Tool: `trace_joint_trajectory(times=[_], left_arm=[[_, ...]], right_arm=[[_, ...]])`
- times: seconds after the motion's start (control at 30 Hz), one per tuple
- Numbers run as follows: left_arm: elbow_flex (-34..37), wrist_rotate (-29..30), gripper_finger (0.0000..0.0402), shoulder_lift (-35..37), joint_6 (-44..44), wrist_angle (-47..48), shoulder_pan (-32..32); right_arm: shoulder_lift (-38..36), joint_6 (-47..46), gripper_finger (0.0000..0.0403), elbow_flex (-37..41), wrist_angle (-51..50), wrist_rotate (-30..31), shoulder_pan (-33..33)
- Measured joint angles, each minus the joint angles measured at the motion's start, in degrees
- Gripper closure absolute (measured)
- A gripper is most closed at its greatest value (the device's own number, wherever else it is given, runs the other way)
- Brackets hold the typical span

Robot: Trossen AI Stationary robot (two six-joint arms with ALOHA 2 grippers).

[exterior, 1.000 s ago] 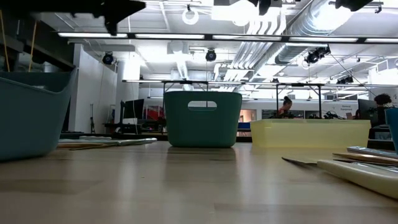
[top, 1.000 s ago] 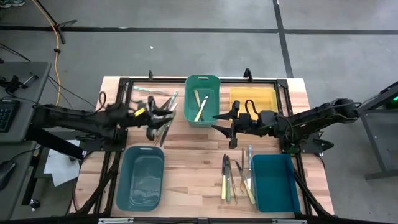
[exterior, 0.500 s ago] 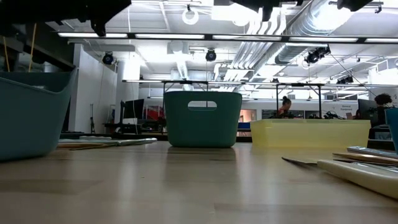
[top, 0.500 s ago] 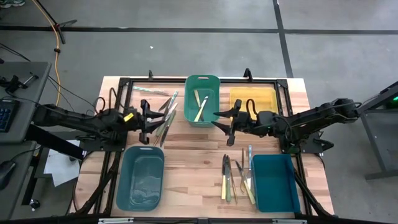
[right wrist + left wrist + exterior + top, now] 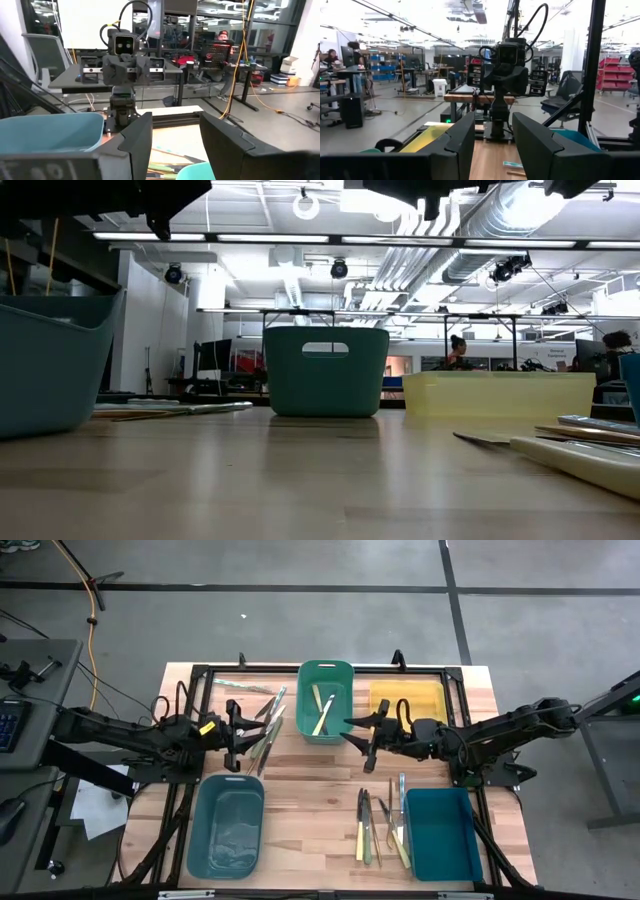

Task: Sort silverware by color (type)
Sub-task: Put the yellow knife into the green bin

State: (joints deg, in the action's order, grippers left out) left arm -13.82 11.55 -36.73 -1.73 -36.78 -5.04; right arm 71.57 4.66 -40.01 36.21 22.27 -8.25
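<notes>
Silverware [image 5: 380, 828] lower centre of high view, second cluster [image 5: 262, 725] upper left; pieces overlap, count unclear. Left gripper [image 5: 232, 737] beside upper-left cluster, fingers apart, empty. Right gripper [image 5: 362, 743] centre frame, fingers apart, empty. Low view: grippers cut off at top edge.

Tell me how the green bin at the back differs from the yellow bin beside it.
The green bin is deep green and opaque; the yellow bin is pale and see-through. In the low view the green bin stands clearly taller than the yellow bin. The green bin holds a couple of utensils; I can see none in the yellow bin. Both are rectangular plastic bins at the table's back edge.
</notes>
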Motion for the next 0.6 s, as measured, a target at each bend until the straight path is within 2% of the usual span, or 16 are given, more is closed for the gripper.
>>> trace_joint_trajectory(times=[0.2,0.37,0.47,0.53,0.6], left_arm=[[0.0,0.0,0.0275,0.0,-0.5,-0.5,0.0],[0.0,0.0,0.0275,0.0,-0.5,-0.8,0.0],[0.0,0.0,0.0275,0.0,-0.5,-0.8,0.2],[0.0,0.0,0.0275,0.0,-0.5,-0.8,0.2],[0.0,0.0,0.0275,0.0,-0.5,-0.8,0.2]], right_arm=[[0.0,0.0,0.0242,0.0,0.0,0.0,0.0],[0.0,5.8,0.0242,0.0,1.1,-0.3,0.0],[0.0,-0.6,0.0242,-0.8,3.3,-0.4,0.0],[-0.1,-7.7,0.0242,-3.8,-3.9,-0.5,-0.4],[0.7,-14.5,0.0242,-8.8,-19.3,-0.5,-1.6]])
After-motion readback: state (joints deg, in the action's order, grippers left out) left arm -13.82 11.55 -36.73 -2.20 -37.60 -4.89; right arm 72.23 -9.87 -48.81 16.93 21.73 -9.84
